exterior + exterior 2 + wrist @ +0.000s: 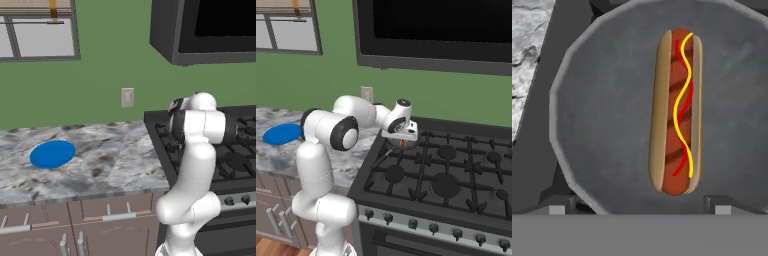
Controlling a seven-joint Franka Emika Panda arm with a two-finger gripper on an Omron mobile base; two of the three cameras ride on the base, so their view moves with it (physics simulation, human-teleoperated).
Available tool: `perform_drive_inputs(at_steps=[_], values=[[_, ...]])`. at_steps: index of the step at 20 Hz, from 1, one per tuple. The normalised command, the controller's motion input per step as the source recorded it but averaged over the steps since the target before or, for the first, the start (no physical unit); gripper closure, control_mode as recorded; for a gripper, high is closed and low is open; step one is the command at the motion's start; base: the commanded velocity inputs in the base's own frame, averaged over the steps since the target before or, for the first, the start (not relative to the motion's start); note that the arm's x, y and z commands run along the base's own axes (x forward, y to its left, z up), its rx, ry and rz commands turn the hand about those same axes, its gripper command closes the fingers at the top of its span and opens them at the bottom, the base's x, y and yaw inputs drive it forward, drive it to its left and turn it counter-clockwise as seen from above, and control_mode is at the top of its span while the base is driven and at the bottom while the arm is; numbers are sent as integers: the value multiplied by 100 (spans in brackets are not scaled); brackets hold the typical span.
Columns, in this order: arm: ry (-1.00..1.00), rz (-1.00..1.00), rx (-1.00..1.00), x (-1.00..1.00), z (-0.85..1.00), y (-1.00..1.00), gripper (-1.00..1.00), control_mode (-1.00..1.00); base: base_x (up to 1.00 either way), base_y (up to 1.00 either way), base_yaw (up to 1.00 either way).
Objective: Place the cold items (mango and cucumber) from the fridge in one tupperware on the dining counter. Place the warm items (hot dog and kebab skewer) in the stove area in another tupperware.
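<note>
The hot dog [676, 110], a reddish sausage in a tan bun with yellow and red squiggles, lies in a dark grey round pan [602, 125] on the black gas range [446, 170]. My gripper [639, 210] hangs just above the pan, open, with its fingertips [557, 210] spread wide, and the hot dog's near end lies between them. In the right base view the gripper [401, 139] points down over the rear left burner, with a bit of the orange hot dog [403, 143] showing beneath it.
A flat round bright blue plate [52, 153] lies on the marbled worktop [110, 165] left of the range. A wall outlet [127, 97] sits on the green wall, and a dark hood [436, 35] hangs above the burners. The pan's handle [380, 156] points toward the range's front left.
</note>
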Motion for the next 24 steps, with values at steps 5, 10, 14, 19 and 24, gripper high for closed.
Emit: perform_drive_inputs(at_steps=[5,10,14,19,24], values=[[0,0,0,31,-23,-5,-100,-100,0,0,0],[3,0,0,31,-26,-2,-100,-100,0,0,0],[7,0,0,30,-28,0,-100,-100,0,0,0],[1,0,0,18,-27,0,100,-100,0,0,0],[0,0,0,2,-16,0,100,-100,0,0,0]])
